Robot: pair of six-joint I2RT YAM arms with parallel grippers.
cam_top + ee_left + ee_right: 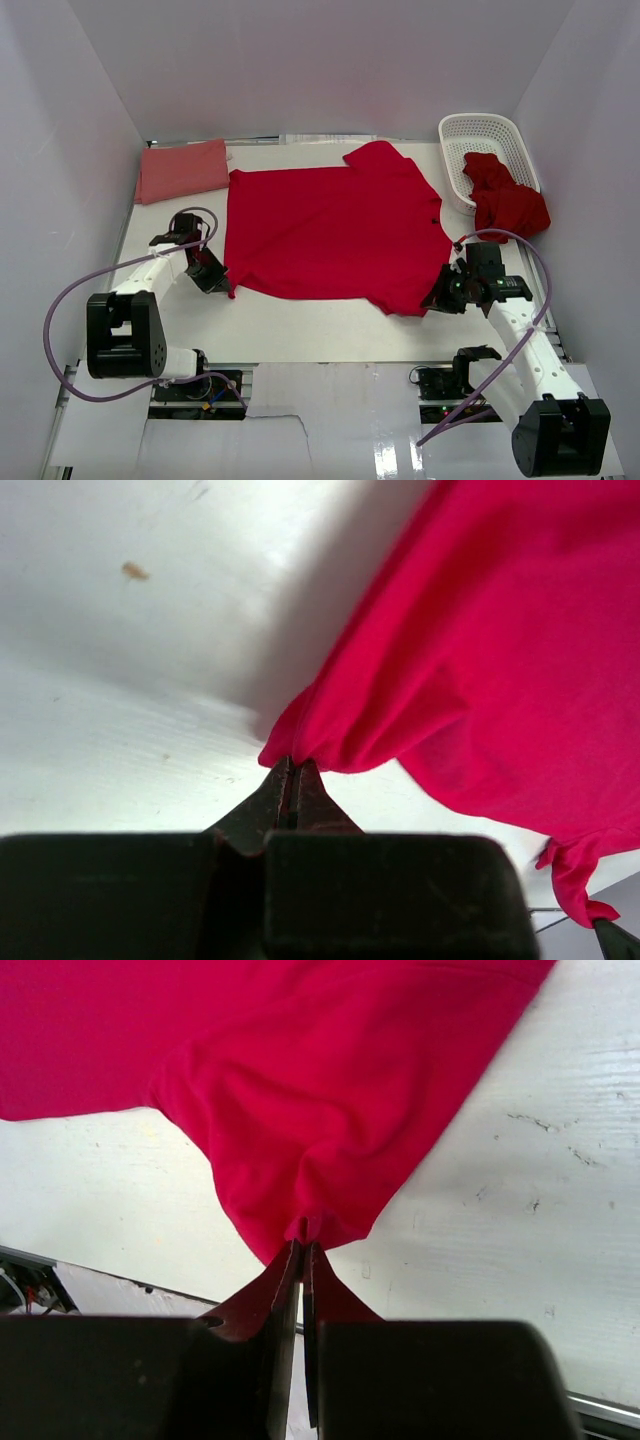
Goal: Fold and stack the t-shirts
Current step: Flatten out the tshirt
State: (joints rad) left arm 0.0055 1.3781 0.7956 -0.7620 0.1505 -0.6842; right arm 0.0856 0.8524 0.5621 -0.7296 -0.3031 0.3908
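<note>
Altogether, three t-shirts are counted. One red t-shirt (335, 230) is spread flat on the tabletop (300, 320), its near corners pinched by the closed left gripper (224, 287) and right gripper (432, 303). A second red t-shirt (505, 200) is draped over the single basket (480, 125); a pink t-shirt (182, 170) is folded far left.

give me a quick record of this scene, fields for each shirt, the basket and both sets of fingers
spread shirt: red t-shirt, flat and unfolded on the table
left fingers: shut on its near-left corner
right fingers: shut on its near-right corner
folded shirt: salmon-pink t-shirt, far left of the table
basket: white lattice basket, far right
waiting shirt: crumpled red t-shirt, draped over the basket's near rim
</note>
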